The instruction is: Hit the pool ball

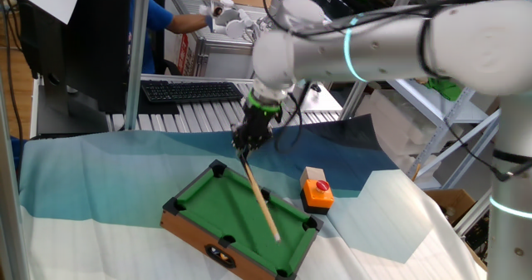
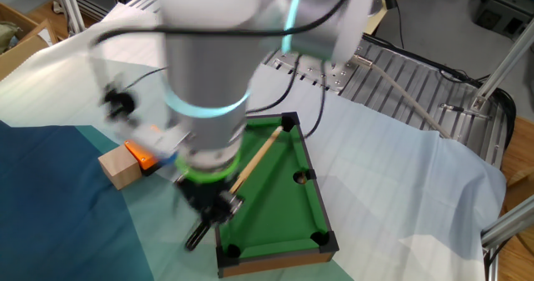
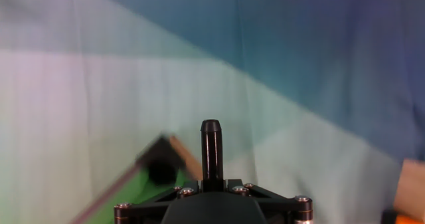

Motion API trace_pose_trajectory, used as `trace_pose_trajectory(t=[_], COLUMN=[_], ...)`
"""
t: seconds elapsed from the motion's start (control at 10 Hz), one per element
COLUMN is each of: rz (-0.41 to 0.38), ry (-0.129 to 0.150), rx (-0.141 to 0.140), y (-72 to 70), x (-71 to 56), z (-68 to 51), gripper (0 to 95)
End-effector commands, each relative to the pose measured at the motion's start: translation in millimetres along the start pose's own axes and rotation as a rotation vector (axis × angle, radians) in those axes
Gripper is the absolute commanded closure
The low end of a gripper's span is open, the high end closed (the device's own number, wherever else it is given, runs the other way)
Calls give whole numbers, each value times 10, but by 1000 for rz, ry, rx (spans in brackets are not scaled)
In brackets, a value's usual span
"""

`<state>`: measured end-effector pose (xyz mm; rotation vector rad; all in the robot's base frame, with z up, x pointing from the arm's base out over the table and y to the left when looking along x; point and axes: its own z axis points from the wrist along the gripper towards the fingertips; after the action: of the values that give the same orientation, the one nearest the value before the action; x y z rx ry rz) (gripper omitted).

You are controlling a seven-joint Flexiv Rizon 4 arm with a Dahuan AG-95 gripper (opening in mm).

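Observation:
My gripper [image 1: 250, 140] is shut on the upper end of a long thin wooden cue stick [image 1: 262, 201]. The cue slants down over the green felt of a small toy pool table [image 1: 189, 224]. In the other fixed view the gripper [image 2: 214, 204] hangs over the table's left rail, and the cue [image 2: 254, 158] reaches toward the far corner. In the hand view the cue's black butt end [image 3: 211, 147] stands up between the jaws, with a blurred corner pocket [image 3: 161, 161] beside it. I cannot make out the pool ball in any view.
An orange button box [image 1: 317, 194] with a red button sits right of the pool table; it also shows in the other fixed view [image 2: 140, 157] next to a wooden block [image 2: 119, 166]. Blue and white cloth covers the table. A keyboard [image 1: 193, 90] lies behind.

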<state>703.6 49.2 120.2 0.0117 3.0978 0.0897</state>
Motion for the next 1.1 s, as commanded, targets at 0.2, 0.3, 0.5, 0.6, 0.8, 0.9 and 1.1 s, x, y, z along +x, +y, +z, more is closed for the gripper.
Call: trace_pose_trajectory(t=[0.2, 0.3, 0.5, 0.6, 0.8, 0.9, 1.1], rz=[9, 11, 25, 39, 75, 84, 121], ry=[15, 21, 57, 81, 92, 94, 110], rx=[0, -3, -12, -16, -24, -20, -31], y=[-19, -19, -19, -24, -32, -32, -39], x=[-5, -4, 0, 7, 24, 38, 50], z=[1, 0, -20, -52, -103, -121, -156], gripper=[950, 950, 950, 950, 950, 950, 950])
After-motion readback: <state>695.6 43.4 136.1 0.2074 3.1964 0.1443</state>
